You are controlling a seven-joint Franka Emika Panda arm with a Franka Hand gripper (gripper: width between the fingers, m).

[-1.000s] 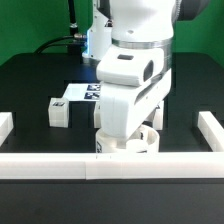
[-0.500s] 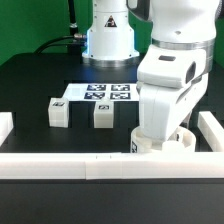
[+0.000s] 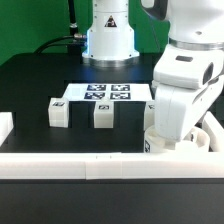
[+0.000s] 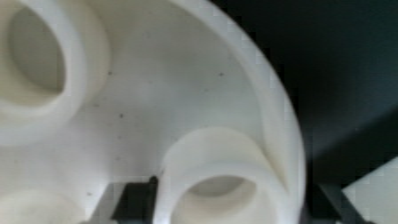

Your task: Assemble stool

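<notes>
Early days: the gripper (image 4: pixel 217 200) seems clamped narrow on the seat (image 3: pixel 153 145), against the front rail (image 3: pixel 70 166) at the exterior view's right. A leg (image 3: pixel 58 113) and a second leg (image 3: pixel 103 115) lie loose, unfitted.

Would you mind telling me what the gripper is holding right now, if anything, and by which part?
The gripper is shut on the stool seat, clamped across one raised round socket on the seat's face.

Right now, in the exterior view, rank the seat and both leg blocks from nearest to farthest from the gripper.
1. seat: held by the gripper, exterior view's right.
2. middle leg block: centre of the table.
3. left leg block: exterior view's left.
</notes>
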